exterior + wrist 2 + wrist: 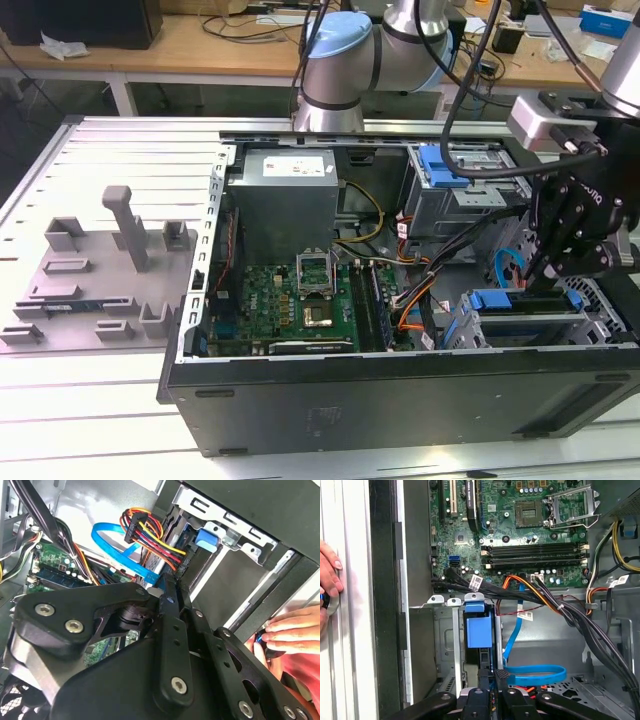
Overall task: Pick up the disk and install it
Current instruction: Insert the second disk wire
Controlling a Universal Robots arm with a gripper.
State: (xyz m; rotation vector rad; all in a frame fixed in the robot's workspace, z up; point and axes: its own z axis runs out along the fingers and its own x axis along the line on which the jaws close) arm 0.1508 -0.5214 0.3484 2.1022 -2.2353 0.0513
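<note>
Blue-framed, the disk (481,630) stands on edge in the drive cage (445,640) of the open computer case (400,400), just below the motherboard (520,525). The gripper (492,677) pinches its near edge between closed jaws. A person's hand (329,587) rests outside the case wall.

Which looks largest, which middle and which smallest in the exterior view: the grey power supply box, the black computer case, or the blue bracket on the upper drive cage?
1. Black computer case
2. Grey power supply box
3. Blue bracket
</note>
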